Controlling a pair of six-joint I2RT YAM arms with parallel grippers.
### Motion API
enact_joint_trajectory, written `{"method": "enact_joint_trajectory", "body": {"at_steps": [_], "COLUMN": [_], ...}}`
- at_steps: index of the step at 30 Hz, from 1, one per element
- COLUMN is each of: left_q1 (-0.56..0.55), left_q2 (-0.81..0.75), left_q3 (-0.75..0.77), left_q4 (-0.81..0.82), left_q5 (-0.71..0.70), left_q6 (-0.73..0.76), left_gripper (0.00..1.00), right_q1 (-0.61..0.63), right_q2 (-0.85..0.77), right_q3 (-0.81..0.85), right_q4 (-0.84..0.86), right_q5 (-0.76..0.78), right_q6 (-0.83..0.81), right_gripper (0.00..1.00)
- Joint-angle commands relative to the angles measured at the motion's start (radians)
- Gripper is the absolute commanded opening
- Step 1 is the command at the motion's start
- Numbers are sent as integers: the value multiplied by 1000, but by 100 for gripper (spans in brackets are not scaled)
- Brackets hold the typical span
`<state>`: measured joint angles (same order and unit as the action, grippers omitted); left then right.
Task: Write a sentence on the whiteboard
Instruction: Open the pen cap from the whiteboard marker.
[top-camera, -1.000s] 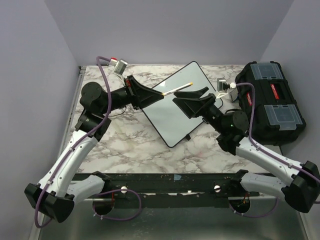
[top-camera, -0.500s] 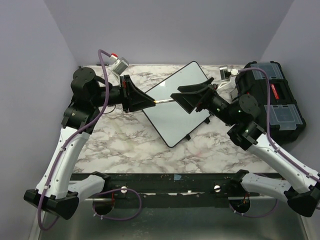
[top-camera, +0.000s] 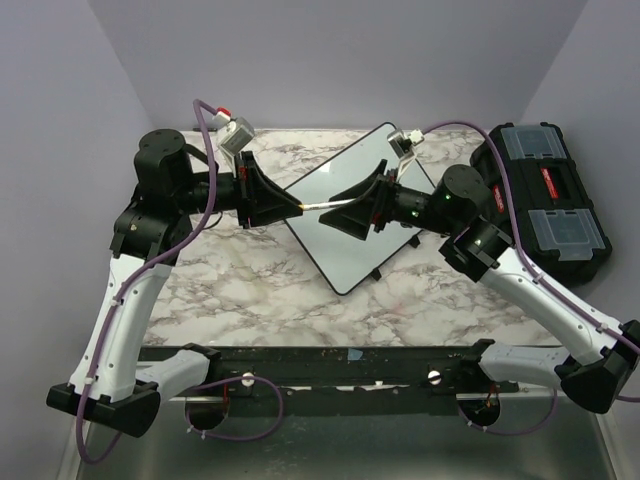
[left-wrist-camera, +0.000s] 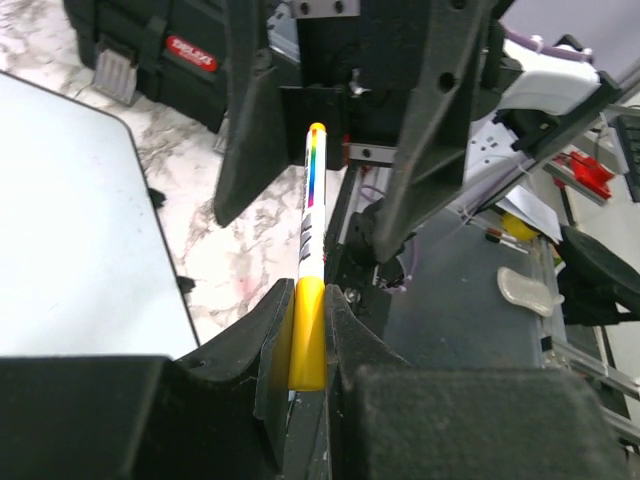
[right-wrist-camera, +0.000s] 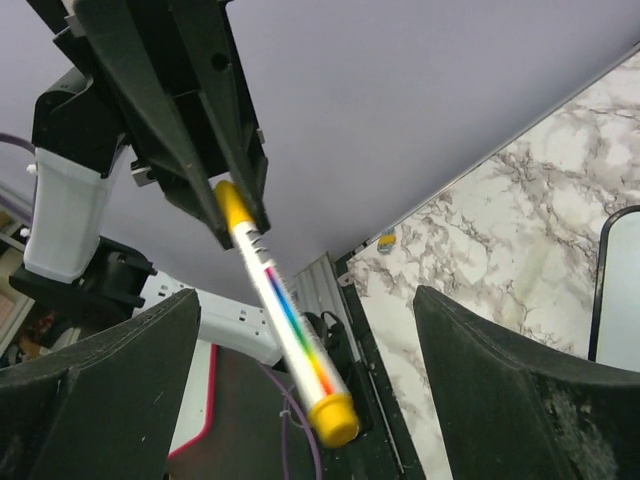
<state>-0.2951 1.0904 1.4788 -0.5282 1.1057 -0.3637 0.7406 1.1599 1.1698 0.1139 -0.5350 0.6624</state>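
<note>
Jaws pinching marker (left-wrist-camera: 309, 215), left gripper (left-wrist-camera: 307, 300) (toolbox (top-camera: 545, 205) shut)

light: bright, even | shadows: soft | glare: whiteboard (top-camera: 350, 215) sheen | blur: near jaws, wrist views

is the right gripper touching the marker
Apart. The right wrist view shows the marker passing between the fingers of the open right gripper, with clear gaps on both sides.
</note>
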Motion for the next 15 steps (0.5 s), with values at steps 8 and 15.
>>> {"method": "enact_joint_trajectory", "body": {"at_steps": [8, 15], "left_q1": [22, 22], "left_q2": [-36, -55], "left_q3": [-83, -130], "left_q4": [5, 110], "left_q5": [-9, 28], "left_q6": [60, -18], "left_gripper": [0, 0], "right_q1": [3, 2], "right_q2": [8, 36], "right_q3": [16, 30], "right_q4": [39, 76], "right_q5": [-111, -143], "right_q6": [18, 46], "right_gripper": [86, 81]}}
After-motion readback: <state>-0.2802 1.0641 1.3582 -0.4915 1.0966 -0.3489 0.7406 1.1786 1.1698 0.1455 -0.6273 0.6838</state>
